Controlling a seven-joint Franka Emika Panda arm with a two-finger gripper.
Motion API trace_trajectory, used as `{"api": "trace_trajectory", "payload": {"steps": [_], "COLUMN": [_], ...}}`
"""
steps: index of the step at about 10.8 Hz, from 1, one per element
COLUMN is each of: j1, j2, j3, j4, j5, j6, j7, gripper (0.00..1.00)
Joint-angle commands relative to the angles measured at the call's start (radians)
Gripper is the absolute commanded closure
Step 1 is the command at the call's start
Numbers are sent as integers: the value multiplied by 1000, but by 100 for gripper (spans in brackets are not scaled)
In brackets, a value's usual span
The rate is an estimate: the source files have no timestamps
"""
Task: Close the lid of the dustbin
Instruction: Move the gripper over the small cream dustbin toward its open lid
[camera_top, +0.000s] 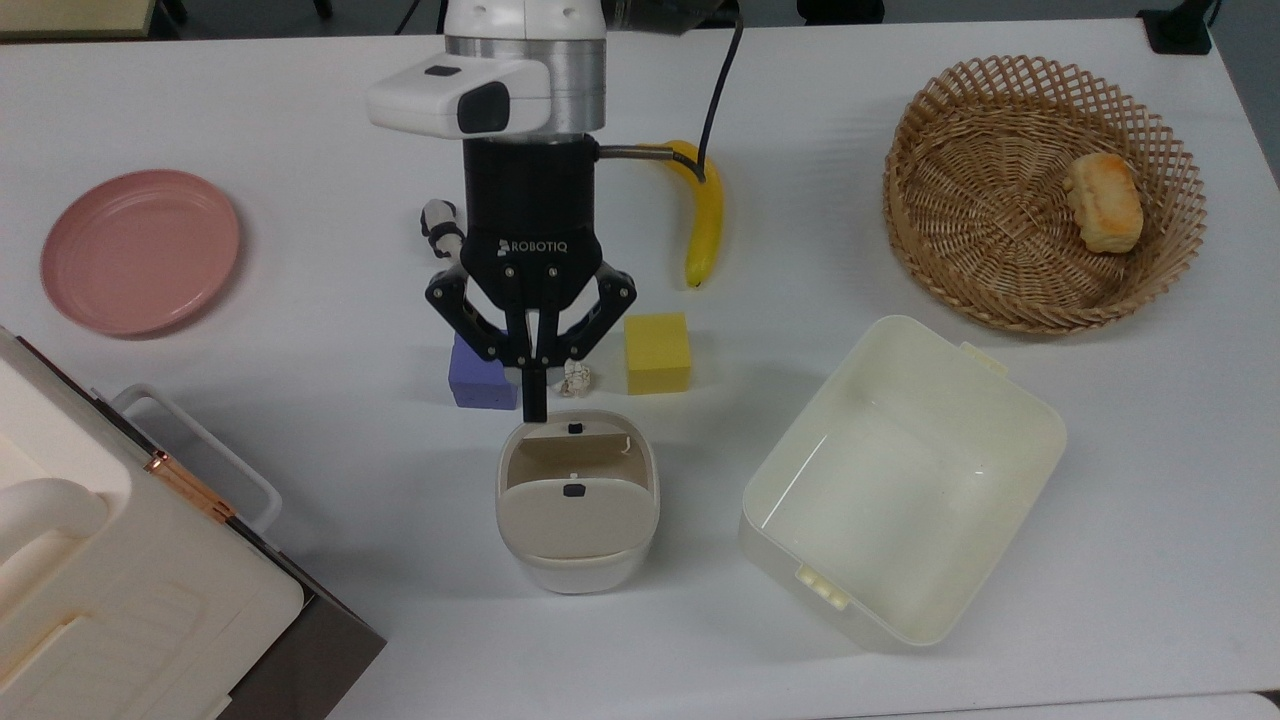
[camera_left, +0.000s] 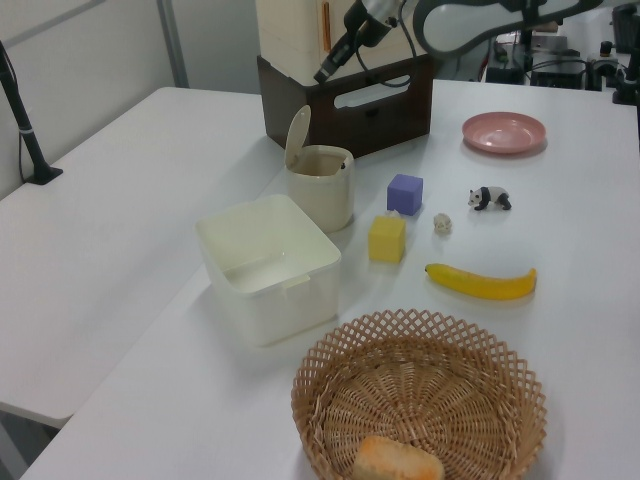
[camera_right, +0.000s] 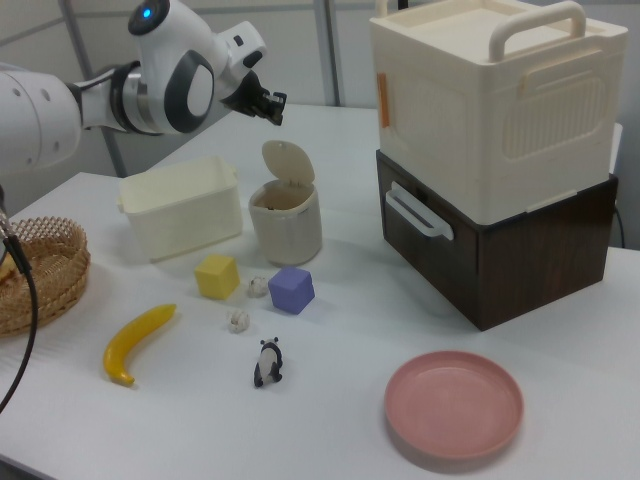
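Note:
The dustbin (camera_top: 577, 570) is a small off-white bin in front of two foam cubes; it also shows in the left view (camera_left: 322, 195) and the right view (camera_right: 286, 228). Its beige-grey lid (camera_top: 573, 515) stands raised on its hinge, leaving the bin's mouth uncovered, as the left view (camera_left: 297, 135) and right view (camera_right: 288, 162) confirm. My gripper (camera_top: 533, 398) is shut with nothing in it. It hangs above the bin's rim on the cube side, well above the lid's top edge in the left view (camera_left: 325, 72) and right view (camera_right: 272, 108).
A purple cube (camera_top: 475, 378), a yellow cube (camera_top: 657, 352) and a paper ball (camera_top: 578, 378) lie just beyond the bin. A cream tub (camera_top: 900, 480) sits on the top view's right, a big white appliance (camera_top: 100, 560) on the top view's left. Banana (camera_top: 706, 215), panda toy (camera_top: 440, 222), pink plate (camera_top: 140, 250) and basket (camera_top: 1040, 190) lie farther off.

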Motion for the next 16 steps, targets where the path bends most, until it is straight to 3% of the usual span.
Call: {"api": "trace_trajectory", "payload": {"steps": [1,4,10,16], "j1": [0,0,2,3], "j2": [71,131,142,90], "j3": [-5,-5,-5,1], "j4": [33,33,32,32], "j5": [3,3,3,12], "j6": [168,286,277,16], "j7": [-60,-62,-57,-79], "gripper": [100,100,100,100]}}
